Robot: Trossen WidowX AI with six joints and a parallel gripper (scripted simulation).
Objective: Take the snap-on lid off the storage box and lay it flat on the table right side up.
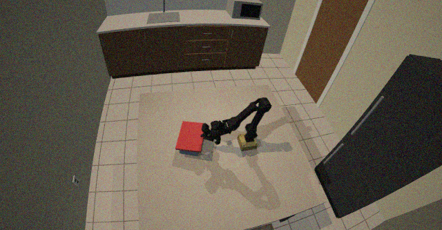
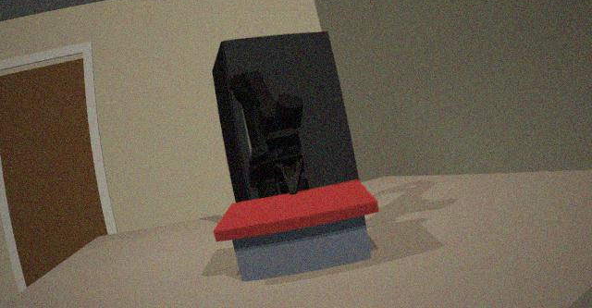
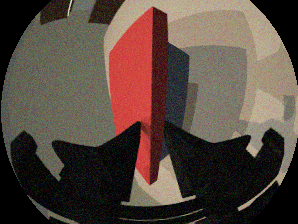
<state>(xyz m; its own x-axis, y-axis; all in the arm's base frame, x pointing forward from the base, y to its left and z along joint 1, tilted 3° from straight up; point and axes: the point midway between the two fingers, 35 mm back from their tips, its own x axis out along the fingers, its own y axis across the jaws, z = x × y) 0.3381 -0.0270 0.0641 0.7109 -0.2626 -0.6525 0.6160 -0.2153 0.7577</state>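
The red lid (image 1: 190,137) (image 2: 296,211) (image 3: 132,75) lies right side up over the blue-grey storage box (image 1: 190,152) (image 2: 302,252) (image 3: 178,82), roughly level, overhanging its walls. No clear gap shows between them; whether the lid is still snapped on, I cannot tell. The box stands upright on the beige surface (image 1: 162,195). My gripper (image 1: 204,133) (image 2: 292,191) (image 3: 152,124) is shut on the lid's edge on the arm's side, one finger over the top face and the other below. The lower finger is hidden in the exterior view.
The arm's yellow base (image 1: 248,144) stands to the right of the box in the top view. A kitchen counter (image 1: 131,22) with a microwave (image 1: 238,8) is at the back. A dark fridge (image 1: 387,133) (image 2: 296,67) stands beyond the arm.
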